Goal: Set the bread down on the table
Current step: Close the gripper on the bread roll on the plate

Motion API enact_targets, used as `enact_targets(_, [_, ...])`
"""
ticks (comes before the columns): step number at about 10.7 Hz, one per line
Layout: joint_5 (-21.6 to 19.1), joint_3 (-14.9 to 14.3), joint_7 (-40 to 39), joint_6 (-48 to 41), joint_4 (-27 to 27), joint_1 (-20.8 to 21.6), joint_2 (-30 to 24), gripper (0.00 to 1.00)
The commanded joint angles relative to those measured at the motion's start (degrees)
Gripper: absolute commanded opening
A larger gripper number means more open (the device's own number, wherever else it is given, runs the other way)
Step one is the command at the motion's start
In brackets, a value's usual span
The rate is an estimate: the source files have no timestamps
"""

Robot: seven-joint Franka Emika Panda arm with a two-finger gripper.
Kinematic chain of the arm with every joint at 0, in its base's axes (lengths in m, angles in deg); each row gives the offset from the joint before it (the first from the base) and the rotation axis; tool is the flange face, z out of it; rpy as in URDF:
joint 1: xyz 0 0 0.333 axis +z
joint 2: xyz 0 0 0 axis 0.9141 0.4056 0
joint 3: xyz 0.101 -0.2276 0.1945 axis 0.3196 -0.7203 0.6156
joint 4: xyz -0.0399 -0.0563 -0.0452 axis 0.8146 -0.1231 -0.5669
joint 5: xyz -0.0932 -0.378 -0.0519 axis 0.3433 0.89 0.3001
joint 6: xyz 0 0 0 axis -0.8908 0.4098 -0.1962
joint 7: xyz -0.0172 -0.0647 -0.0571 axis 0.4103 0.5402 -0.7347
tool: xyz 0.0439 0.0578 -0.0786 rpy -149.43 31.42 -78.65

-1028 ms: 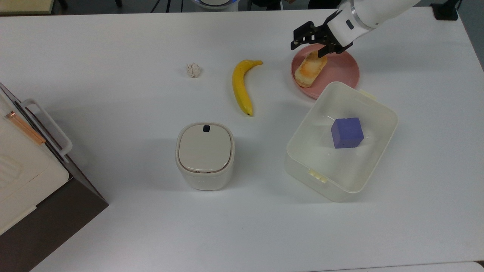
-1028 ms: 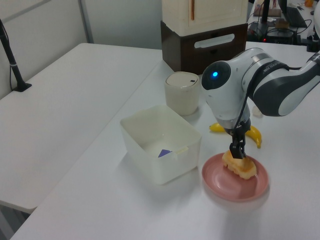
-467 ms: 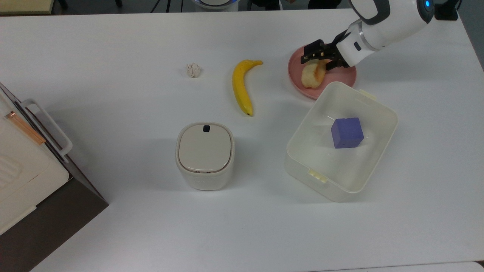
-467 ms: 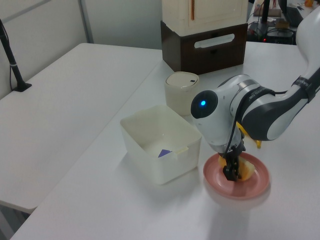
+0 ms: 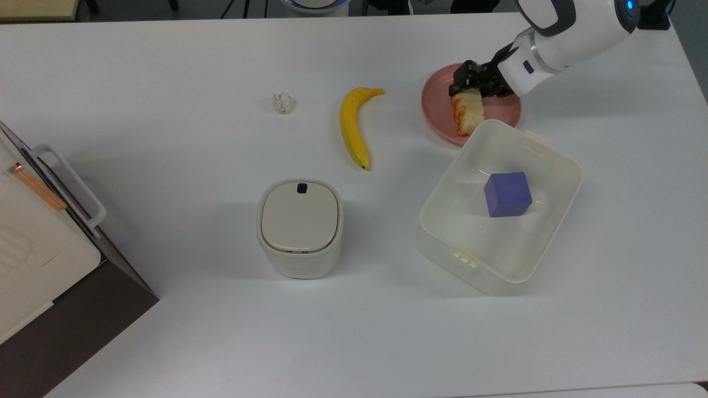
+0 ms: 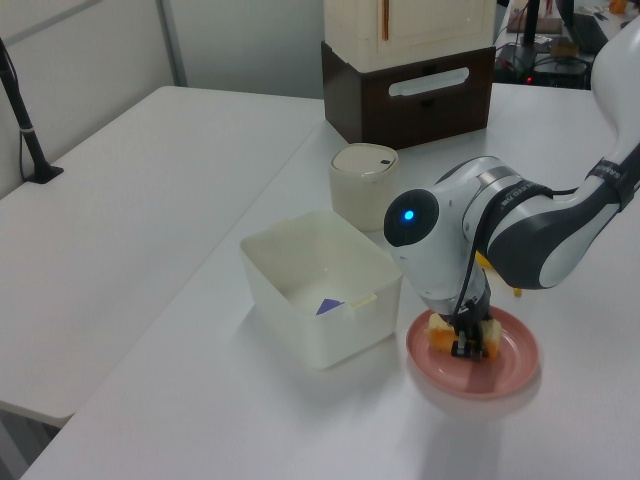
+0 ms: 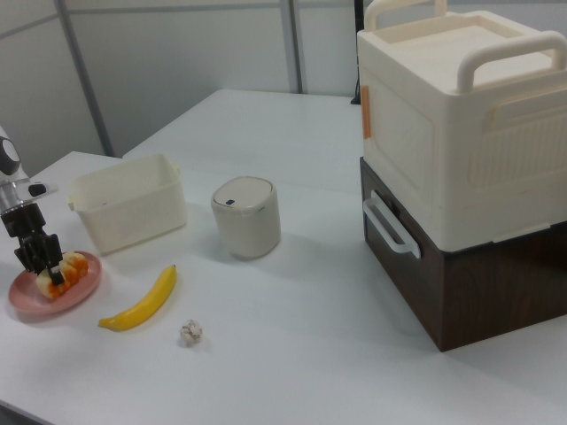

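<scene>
Bread (image 5: 468, 111) lies on the pink plate (image 5: 442, 105), tipped on its side, with one end between the fingers of the tool (image 5: 469, 86). We read the tool as clamped on that end of the bread, though in the left view the black fingers (image 6: 466, 345) hide the contact itself. In the right view the tool (image 7: 40, 257) stands over the plate (image 7: 27, 297) with the bread (image 7: 64, 268) against it. The plate rests on the white counter (image 5: 182, 61), its lower edge just beside the open plastic tub (image 5: 558, 166), which holds a purple cube (image 5: 507, 194). In the top view's middle we see a banana (image 5: 353, 126) and, to its left, a small paper ball (image 5: 283, 103). A lidded cream bin (image 5: 299, 226) stands nearer the top view's bottom, and a cream and brown box (image 5: 50, 265) sits at the top view's left edge.
</scene>
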Motion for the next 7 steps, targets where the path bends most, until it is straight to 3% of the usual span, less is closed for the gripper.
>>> enact_targets(1, [0.93,-0.11,1.21,0.43,-0.49,0.54,0.03,0.0])
enact_targets(5, [0.32,-0.11,0.6,-0.09,-0.75,-1.03,-2.33,0.0])
enact_targets(7, [-0.04,-0.11,-2.63,-0.27,-0.84,-5.06,-6.89,0.0])
